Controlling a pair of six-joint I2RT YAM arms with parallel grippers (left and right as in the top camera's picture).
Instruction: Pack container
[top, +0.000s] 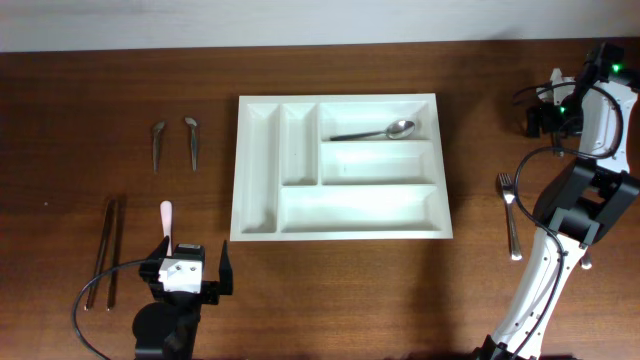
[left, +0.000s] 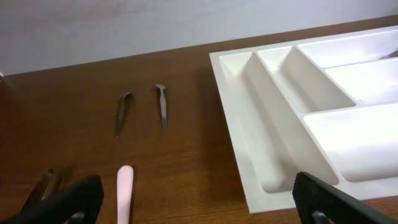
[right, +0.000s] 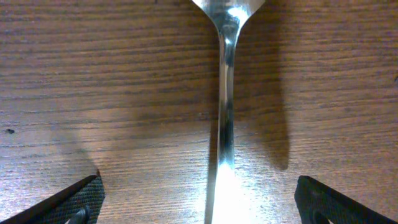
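Observation:
The container (top: 258, 170), a large white five-compartment tray, lies mid-table. It also shows in the left wrist view (left: 249, 134). A metal spoon (top: 375, 132) lies in its top crosswise compartment. My left gripper (top: 188, 254) is open and empty at the front left, raised over the table (left: 199, 208). A pink utensil handle (left: 124, 190) lies between its fingers, near the left one, and also shows overhead (top: 166, 218). My right gripper (right: 199, 208) is open and straddles a shiny metal utensil handle (right: 225, 112) flat on the wood. Overhead, the right arm (top: 590, 200) hides these jaws.
Two small metal utensils (top: 157, 145) (top: 192, 142) lie left of the tray, also in the left wrist view (left: 122, 112) (left: 161, 106). Dark chopsticks (top: 105, 250) lie at the far left. A fork (top: 512, 218) lies right of the tray.

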